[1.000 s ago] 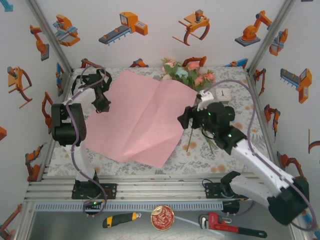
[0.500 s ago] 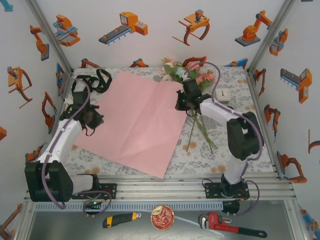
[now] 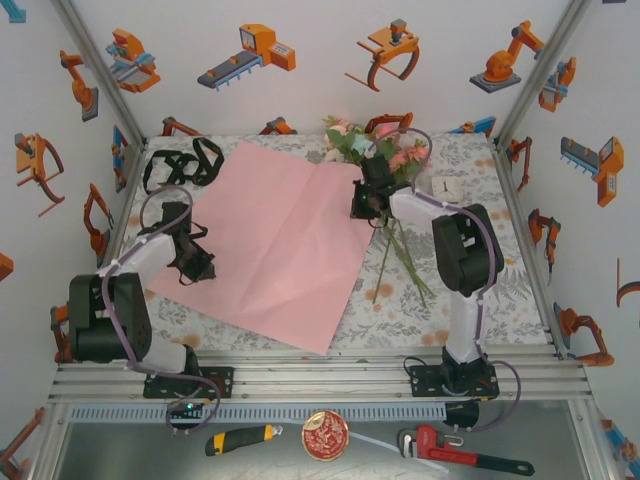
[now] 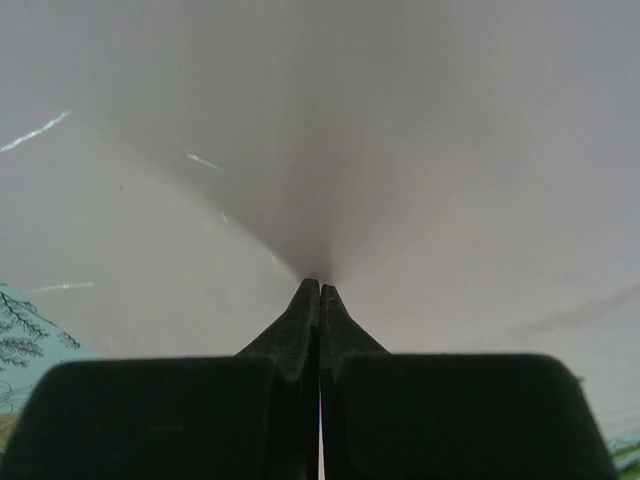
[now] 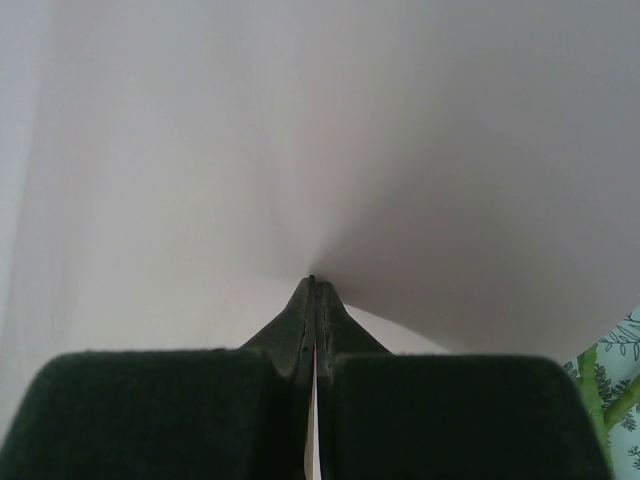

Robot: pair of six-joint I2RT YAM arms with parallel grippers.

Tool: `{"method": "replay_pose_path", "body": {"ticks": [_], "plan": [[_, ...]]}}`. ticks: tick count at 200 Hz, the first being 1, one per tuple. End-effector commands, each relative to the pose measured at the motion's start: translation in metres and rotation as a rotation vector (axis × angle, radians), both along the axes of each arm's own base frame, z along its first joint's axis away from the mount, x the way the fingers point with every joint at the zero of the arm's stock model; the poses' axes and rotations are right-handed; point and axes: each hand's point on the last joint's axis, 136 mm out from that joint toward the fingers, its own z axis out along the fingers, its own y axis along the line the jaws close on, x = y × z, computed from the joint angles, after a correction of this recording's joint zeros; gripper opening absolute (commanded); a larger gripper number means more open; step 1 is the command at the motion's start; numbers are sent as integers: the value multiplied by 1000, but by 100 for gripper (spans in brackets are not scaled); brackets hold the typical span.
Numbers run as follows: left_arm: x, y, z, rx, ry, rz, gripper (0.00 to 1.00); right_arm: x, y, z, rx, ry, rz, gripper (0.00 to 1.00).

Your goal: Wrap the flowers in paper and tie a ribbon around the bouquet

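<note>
Both pinching the paper (image 3: 280, 240) now
Right gripper (image 5: 314, 281) left the flower stems (image 3: 384, 262) and clamped the corner just ahead of it; left gripper (image 4: 319, 286) shifted nearer, clamped on the edge too.

Floral-clothed table (image 3: 480, 300): pink paper (image 3: 280, 250) is spread centre-left, flowers (image 3: 372, 146) are laid along its right edge, black ribbon (image 3: 185, 162) is bunched far-left, white square (image 3: 446, 188) far-right.
</note>
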Motion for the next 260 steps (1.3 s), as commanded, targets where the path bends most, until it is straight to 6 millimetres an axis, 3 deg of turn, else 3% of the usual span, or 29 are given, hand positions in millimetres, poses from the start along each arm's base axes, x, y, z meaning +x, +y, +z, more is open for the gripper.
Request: {"method": "replay_pose_path", "body": {"ticks": [1, 33, 76, 103, 126, 149, 171, 189, 207, 229, 260], "plan": [[6, 10, -6, 12, 21, 15, 0, -10, -6, -15, 0, 67, -51, 0], [15, 27, -9, 35, 16, 19, 0, -46, -6, -38, 38, 181, -48, 0], [54, 56, -14, 24, -39, 11, 0, -136, 5, -50, -22, 319, 105, 0], [85, 60, -1, -5, -122, -28, 0, -150, 2, -38, -13, 319, 112, 0], [99, 60, 27, 0, -188, -55, 0, -136, 6, -8, -7, 258, 123, 2], [92, 64, 53, 32, -228, -30, 0, -108, -2, 18, 7, 198, 48, 4], [77, 58, 74, 4, -281, 11, 2, -79, -18, 23, 14, 173, -55, 5], [69, 31, 83, -90, -334, 6, 4, -61, -20, 20, 6, 157, -69, 5], [59, -8, 83, -152, -337, -53, 5, -46, -19, 16, -3, 150, -52, 6], [43, -55, 70, -176, -296, -177, 8, -22, -41, 20, 1, 129, -118, 8], [21, -80, 45, -147, -257, -277, 13, 14, -78, 38, -109, 22, -130, 23]]}}
